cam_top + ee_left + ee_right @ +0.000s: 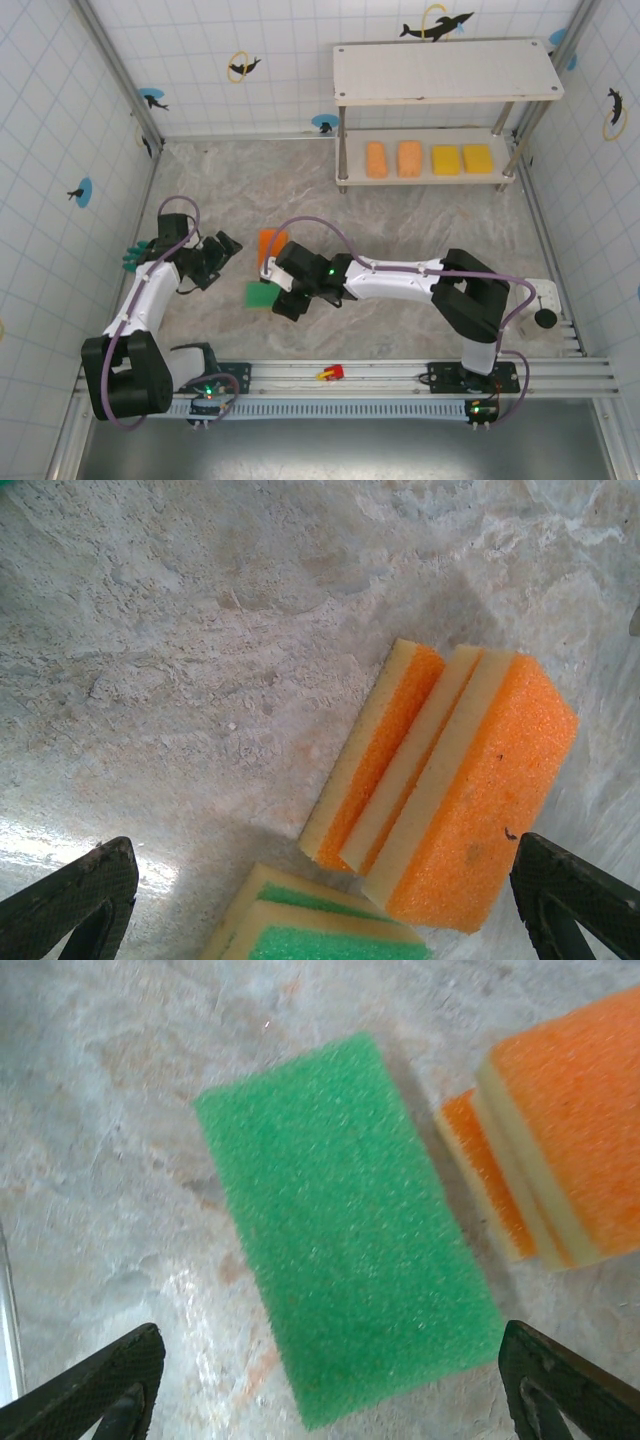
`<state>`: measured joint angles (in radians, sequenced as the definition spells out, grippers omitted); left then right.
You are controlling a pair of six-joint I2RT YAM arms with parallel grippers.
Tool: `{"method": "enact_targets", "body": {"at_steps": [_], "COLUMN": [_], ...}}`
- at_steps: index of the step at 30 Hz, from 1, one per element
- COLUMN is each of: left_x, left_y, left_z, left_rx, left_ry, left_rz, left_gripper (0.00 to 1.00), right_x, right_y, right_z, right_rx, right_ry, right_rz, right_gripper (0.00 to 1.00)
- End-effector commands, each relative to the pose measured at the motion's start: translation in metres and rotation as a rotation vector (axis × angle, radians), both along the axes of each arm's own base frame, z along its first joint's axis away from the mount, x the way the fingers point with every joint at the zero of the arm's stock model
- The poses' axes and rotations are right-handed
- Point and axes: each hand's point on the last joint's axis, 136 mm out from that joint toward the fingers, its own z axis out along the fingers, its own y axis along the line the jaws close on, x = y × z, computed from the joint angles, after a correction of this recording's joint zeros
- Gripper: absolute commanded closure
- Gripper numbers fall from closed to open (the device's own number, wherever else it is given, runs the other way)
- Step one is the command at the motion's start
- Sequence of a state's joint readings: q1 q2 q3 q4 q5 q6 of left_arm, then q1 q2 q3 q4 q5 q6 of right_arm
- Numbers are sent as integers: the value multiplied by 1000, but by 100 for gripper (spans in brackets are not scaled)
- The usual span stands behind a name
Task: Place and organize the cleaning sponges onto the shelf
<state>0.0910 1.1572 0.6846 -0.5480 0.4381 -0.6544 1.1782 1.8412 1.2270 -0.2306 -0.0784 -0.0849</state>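
Hovering over green sponge [345, 1225], right tool [330, 1360] spread wide, orange sponges [560, 1110] beside; left tool [325, 880] spread likewise.

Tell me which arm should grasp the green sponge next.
The right arm: its open jaws hang over the flat green rectangular foam sponge; the left arm's open jaws frame orange foam sponges.

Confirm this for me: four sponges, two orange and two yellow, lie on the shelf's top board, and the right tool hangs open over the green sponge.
Wrong in one respect: the two orange sponges and two yellow sponges lie on the shelf's lower board, not the top one, as the top external view shows. The right tool does hang open over the green sponge.
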Motion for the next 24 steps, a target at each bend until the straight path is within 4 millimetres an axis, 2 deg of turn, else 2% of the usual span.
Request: {"method": "enact_targets", "body": {"at_steps": [1,24], "left_x": [0,2], "left_y": [-2,-4], "left_z": [3,3], "left_rx": [-11,-12], "left_ry": [-22,-32], "left_rz": [-17,-42], "left_gripper": [3,3], "right_x": [-9,7], "right_y": [-3,4], "right_z": [5,-8], "right_rx": [-18,-85], "right_ry": [8,-10], "right_rz": [77,203], "right_gripper": [11,13]}}
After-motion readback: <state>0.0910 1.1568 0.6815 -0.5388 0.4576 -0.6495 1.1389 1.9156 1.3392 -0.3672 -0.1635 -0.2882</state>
